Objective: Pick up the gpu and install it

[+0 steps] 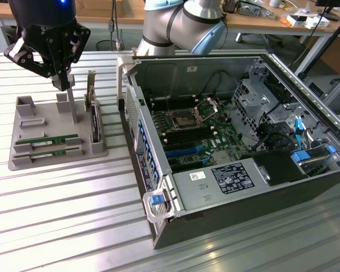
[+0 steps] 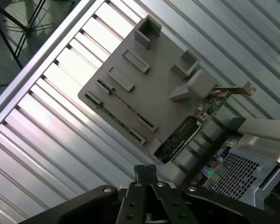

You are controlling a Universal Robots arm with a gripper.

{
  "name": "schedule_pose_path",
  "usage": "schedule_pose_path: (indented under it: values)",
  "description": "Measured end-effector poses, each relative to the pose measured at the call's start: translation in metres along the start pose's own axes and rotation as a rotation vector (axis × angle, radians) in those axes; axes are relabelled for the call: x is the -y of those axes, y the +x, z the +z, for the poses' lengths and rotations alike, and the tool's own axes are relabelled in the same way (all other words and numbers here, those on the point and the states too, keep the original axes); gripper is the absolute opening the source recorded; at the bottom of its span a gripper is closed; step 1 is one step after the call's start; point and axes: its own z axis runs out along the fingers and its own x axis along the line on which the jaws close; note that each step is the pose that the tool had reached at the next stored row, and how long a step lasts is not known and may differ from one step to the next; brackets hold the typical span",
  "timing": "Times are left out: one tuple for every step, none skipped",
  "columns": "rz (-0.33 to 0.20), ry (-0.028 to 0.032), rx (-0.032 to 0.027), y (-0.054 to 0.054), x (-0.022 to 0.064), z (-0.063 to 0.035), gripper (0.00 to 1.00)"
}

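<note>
Jaws pressed together, nothing held, gripper (image 1: 61,85) hanging over the tray (image 1: 22,161).
The gpu (image 1: 94,122) stands on edge at the tray side nearest the case (image 1: 139,153). The wrist view shows its bracket and black cooler; the exterior view shows the open case interior. A post (image 1: 72,107) stands just beside the gpu, two sticks (image 1: 48,140) lie flat, and there is bare table (image 1: 62,215) in front.

Black gripper (image 2: 144,170), fingers pressed together, hangs over a grey plastic holder tray (image 2: 144,88) on the ribbed aluminium table (image 2: 51,140). 2 thin green circuit-board sticks (image 2: 114,116) lie in its slots. A bracketed green expansion card (image 2: 214,103) stands beside the perforated computer case (image 2: 238,172).
</note>
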Motion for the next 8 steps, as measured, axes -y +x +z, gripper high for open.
schedule_pose_path:
  values:
    - [-0.004,-0.0001,-0.0002,0.0,0.0,0.0,0.1]
    - [-0.009,-0.0002,-0.0004,0.0,0.0,0.0,0.1]
    - [-0.012,-0.0003,-0.0005,0.0,0.0,0.0,0.1]
    - [-0.021,-0.0005,-0.0009,0.0,0.0,0.0,0.1]
    - [-0.028,-0.0007,-0.0012,0.0,0.0,0.0,0.1]
    - [-0.036,-0.0009,-0.0016,0.0,0.0,0.0,0.1]
    - [-0.041,-0.001,-0.0018,0.0,0.0,0.0,0.1]
    - [-0.045,-0.0011,-0.002,0.0,0.0,0.0,0.1]
